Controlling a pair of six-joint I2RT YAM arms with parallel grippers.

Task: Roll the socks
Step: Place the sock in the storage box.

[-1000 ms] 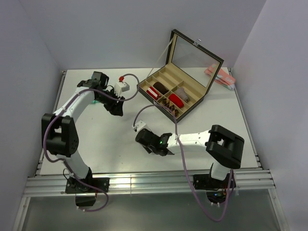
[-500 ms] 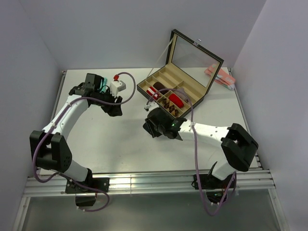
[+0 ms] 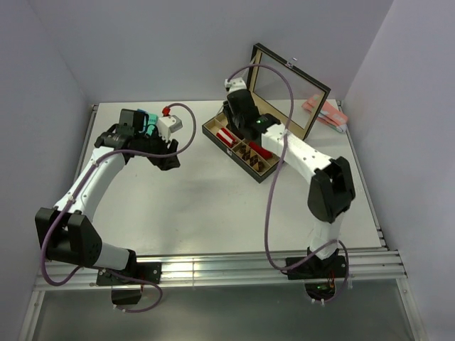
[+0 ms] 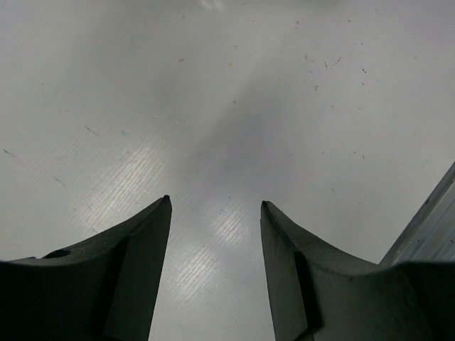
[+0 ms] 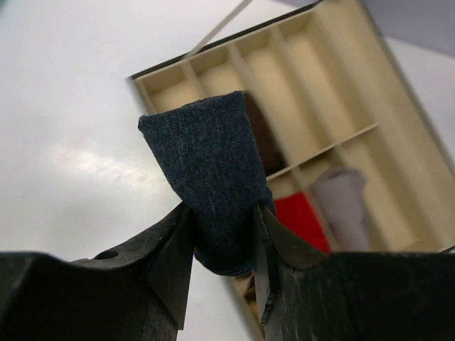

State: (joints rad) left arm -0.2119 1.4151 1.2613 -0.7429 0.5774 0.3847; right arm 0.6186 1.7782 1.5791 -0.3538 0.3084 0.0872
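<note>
Since a sec ago our right arm swung from mid-bench to over the box (image 5: 313, 92); the left arm rose a little. We count 1 navy sock (image 5: 206, 163), pinched in the right end effector (image 5: 222, 231) over the box. Inside: 1 brown sock (image 5: 269, 145), 1 red roll (image 5: 298, 217), 1 grey roll (image 5: 345, 195). The left end effector (image 4: 215, 202) is spread over the bench (image 4: 213, 85).

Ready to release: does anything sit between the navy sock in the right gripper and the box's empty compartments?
Nothing visible does. The right gripper holds the navy sock over the open box, lid raised. Its long compartments are bare; rolls fill others.
</note>
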